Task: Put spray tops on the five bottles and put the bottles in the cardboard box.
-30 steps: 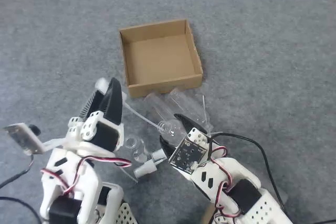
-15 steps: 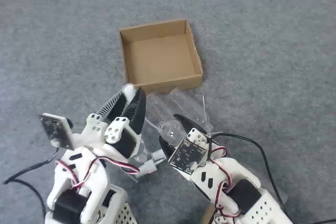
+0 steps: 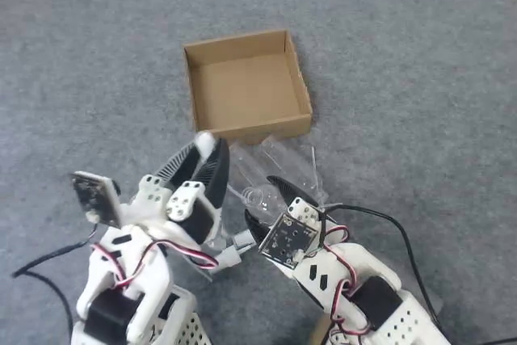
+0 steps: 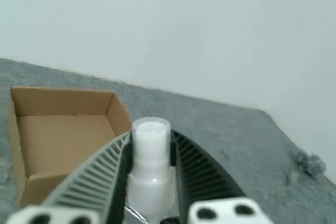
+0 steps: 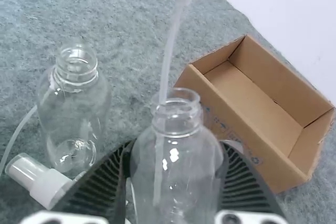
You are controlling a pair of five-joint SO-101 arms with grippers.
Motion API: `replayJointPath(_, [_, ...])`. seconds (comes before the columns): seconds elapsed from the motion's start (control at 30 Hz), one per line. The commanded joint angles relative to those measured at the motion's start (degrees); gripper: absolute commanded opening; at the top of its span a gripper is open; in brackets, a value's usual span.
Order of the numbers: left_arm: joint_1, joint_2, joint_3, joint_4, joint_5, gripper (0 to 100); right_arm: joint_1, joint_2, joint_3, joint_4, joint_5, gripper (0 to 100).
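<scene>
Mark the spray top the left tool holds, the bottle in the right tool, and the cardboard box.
spray top (image 4: 151, 158): left wrist view, white stem below the cap.
bottle (image 5: 176, 169): right wrist view, clear body.
cardboard box (image 3: 246, 86): high view, bare floor.

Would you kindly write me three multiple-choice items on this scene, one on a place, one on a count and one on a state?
1. Where does the tube of the spray top in the left gripper lead?
A. into the neck of the bottle in the right gripper
B. into the cardboard box
C. flat along the carpet

2. How many bottles are in the cardboard box?
A. none
B. two
C. five

3. How is the right gripper?
A. open, empty
B. shut on a spray top
C. shut on a bottle

Answers: 1 A, the tube runs down through the neck in the right wrist view; 2 A, nothing lies on its floor; 3 C, it clasps the clear body.
</scene>
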Motion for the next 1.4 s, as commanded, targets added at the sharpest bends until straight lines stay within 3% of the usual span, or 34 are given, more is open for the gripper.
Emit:
replayJointPath(0.0, [2.9,-0.4,0.2,-1.9,-5.5,1,0.3,-1.4,-2.7,1.4,-3.3,11.7])
replayJointPath(0.17, [7.6,-0.4,1.8,-2.0,-10.5,1,0.3,-1.4,-4.4,4.0,-3.6,11.7])
replayJointPath(0.6, [8.4,-0.4,2.2,-2.0,-10.9,1,0.3,-1.4,-4.6,3.6,-3.7,11.7])
replayJointPath(0.8, [8.5,-0.4,2.4,-2.0,-10.7,8,0.3,-1.5,-4.6,1.7,-3.7,11.7])
replayJointPath(1.07, [8.5,-0.4,3.3,-2.1,-10.8,9,0.2,-1.5,-4.7,0.7,-3.7,11.7])
replayJointPath(1.37, [8.2,-0.4,3.3,-1.6,-10.7,17,0.2,-1.5,-4.7,0.7,-3.7,11.7])
